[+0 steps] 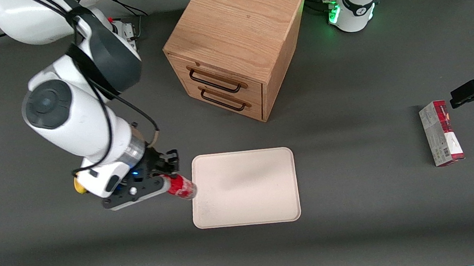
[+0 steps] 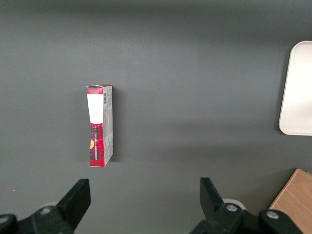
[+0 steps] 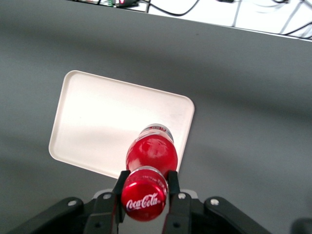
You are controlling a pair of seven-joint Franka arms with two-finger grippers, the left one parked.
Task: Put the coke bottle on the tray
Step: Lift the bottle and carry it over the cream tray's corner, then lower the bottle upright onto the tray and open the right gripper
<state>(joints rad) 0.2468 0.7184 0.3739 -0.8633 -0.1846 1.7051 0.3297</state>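
My right gripper is shut on the coke bottle, a small bottle with a shiny red cap and red label. It holds the bottle by the neck, tilted, above the table at the tray's edge on the working arm's end. In the right wrist view the fingers clamp just below the red cap, and the bottle's body hangs over the rim of the tray. The tray is a flat cream-white rectangle lying bare on the grey table.
A wooden two-drawer cabinet stands farther from the front camera than the tray. A red-and-grey carton lies toward the parked arm's end and shows in the left wrist view. A small yellow object peeks out beside my wrist.
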